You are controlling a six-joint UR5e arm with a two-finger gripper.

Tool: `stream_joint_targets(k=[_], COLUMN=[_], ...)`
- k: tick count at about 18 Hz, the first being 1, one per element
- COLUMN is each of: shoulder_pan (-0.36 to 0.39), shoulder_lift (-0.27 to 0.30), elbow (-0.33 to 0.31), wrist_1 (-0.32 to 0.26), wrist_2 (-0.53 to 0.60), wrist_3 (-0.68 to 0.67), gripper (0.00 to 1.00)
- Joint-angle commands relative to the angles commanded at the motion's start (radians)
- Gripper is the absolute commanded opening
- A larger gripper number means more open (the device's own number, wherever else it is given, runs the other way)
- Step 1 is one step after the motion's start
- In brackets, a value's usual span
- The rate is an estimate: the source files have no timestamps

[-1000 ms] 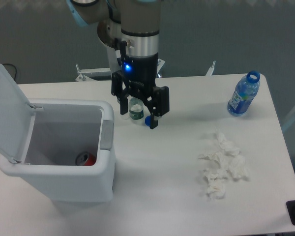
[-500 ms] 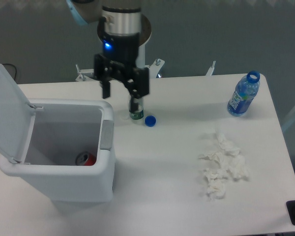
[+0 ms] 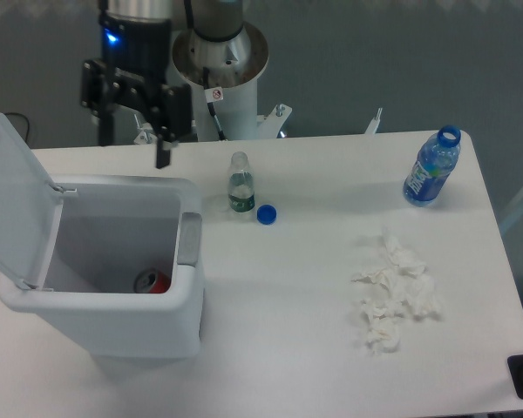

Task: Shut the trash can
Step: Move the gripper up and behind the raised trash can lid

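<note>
The white trash can (image 3: 139,324) stands at the left of the table with its flat lid (image 3: 13,196) swung up and leaning to the left. A grey latch (image 3: 189,238) sits on its right rim. A red can (image 3: 152,281) lies at the bottom inside. My gripper (image 3: 132,148) hangs open and empty above the bin's far rim, a little behind the opening, and touches nothing.
A small clear bottle (image 3: 240,183) stands right of the bin with a blue cap (image 3: 265,213) beside it. A blue water bottle (image 3: 432,167) stands at the far right. Crumpled white tissues (image 3: 392,292) lie at the right front. The arm's base (image 3: 220,65) rises behind the table.
My gripper has moved left and up, from over the small bottle to above the bin's far edge. It stays open. The bin, lid and bottles have not moved.
</note>
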Motion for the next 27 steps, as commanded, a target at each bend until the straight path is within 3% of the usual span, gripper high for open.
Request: stream_joint_targets(k=[8,14,17,23,27], shoulder_pan=[-0.193,-0.276,-0.298,-0.335,-0.339], shoulder_lift=[0.025,0.014,-0.015,-0.132,-0.158], elbow=[-0.003,0.001,0.023,0.138,0.153], wrist_1=[-0.035,-0.026,-0.022,-0.017,0.004], wrist_2=[-0.087,-0.089,-0.087,-0.083,-0.078], wrist_3=[-0.213,-0.229,-0.226,-0.218,-0.218], gripper=[1.00,1.00,1.00,1.00,1.00])
